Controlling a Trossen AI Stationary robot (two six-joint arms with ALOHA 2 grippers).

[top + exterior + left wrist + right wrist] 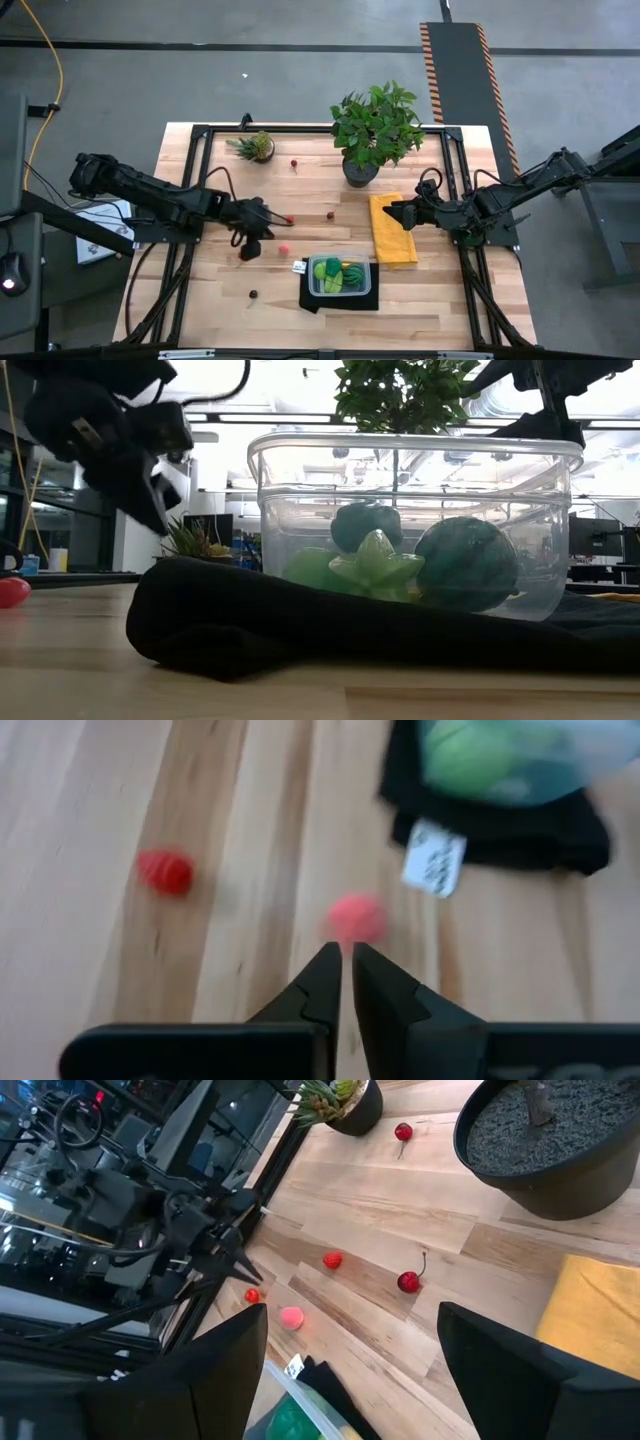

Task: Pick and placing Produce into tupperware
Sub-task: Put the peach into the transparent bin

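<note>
The wooden table (200,300) carries a big potted plant (375,130) near its far edge and a yellow cloth (392,232) toward the right edge. Close to the near edge lies a black mat (340,297), and on it stands the tupperware (340,275), already holding several green pieces. The right gripper (392,213) waits above the yellow cloth with its fingers wide apart and nothing between them. The left gripper (252,246) hangs over the middle of the table, left of the tupperware, fingers together and empty. Just ahead of its tips lies a small pink produce piece (355,916), with a red one (165,872) a little aside. I think the danger is this: if the closed fingers go down without opening, they will push the round pink piece and it rolls away.
</note>
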